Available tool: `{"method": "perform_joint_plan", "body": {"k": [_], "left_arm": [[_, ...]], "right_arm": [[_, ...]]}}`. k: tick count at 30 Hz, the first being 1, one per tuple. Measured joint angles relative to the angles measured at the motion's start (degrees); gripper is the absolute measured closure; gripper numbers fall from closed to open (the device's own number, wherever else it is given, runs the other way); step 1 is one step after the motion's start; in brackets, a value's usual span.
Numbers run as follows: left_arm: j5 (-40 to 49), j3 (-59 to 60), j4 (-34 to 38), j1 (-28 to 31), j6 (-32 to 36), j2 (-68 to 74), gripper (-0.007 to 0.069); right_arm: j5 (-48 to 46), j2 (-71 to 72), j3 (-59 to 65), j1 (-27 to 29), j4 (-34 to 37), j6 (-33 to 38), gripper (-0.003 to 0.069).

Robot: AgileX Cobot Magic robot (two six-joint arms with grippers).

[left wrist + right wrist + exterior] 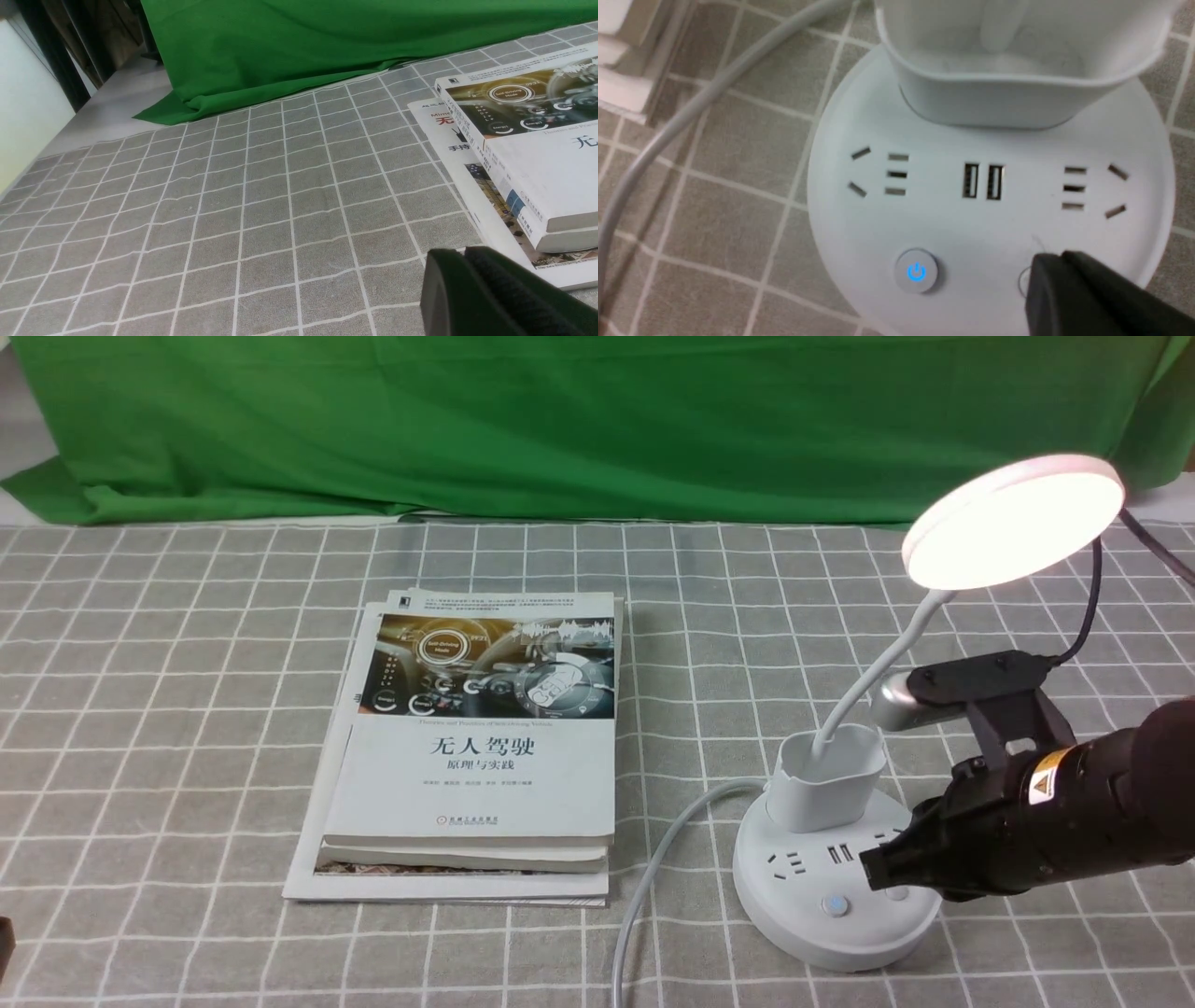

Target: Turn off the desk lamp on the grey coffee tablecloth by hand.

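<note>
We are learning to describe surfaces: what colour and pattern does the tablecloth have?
The tablecloth is grey with a white grid, clearest in the left wrist view.

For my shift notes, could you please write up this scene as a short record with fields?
lamp: desk lamp, head lit
surface: grey coffee tablecloth, white grid
base: sockets, two USB ports, two buttons
left button: blue power symbol, uncovered
right button: partly hidden by the right gripper
right gripper: shut, over the base
left gripper: shut, away from the lamp
books: stacked, left of the lamp
backdrop: green cloth
</note>
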State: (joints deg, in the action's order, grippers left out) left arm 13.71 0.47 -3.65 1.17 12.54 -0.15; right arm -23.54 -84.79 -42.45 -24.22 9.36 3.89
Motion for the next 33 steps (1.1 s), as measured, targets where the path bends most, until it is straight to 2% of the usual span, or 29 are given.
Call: {"method": "perform_joint_plan", "body": {"k": [8, 12, 16, 20, 26, 30, 33], "left_arm": [[0.0, 0.0, 0.0, 0.0, 0.0, 0.0, 0.0604], [0.0, 0.0, 0.0, 0.0, 0.0, 0.0, 0.0604], [0.0, 0.0, 0.0, 0.0, 0.0, 0.0, 0.0604], [0.0, 0.0, 0.0, 0.0, 0.0, 0.0, 0.0604], [0.0, 0.0, 0.0, 0.0, 0.0, 0.0, 0.0604], [0.0, 0.0, 0.0, 0.0, 0.0, 0.0, 0.0604], [0.0, 0.0, 0.0, 0.0, 0.0, 0.0, 0.0604]], "right_arm": [[6.6, -4.3, 2.2, 0.0, -0.1, -0.1, 0.0622], [6.6, -3.8, 2.2, 0.0, 0.0, -0.1, 0.0618], [2.7, 0.8, 2.3, 0.7, 0.0, -0.3, 0.0618], [-2.8, 7.5, 1.6, 4.7, -0.6, -0.4, 0.062], [-10.9, 20.4, 1.1, 15.2, -4.3, -0.7, 0.0622], [-11.2, 32.5, 1.4, 20.9, -5.1, 0.7, 0.0626], [-7.9, 41.6, 3.6, 21.7, -5.2, 3.3, 0.0626]]}}
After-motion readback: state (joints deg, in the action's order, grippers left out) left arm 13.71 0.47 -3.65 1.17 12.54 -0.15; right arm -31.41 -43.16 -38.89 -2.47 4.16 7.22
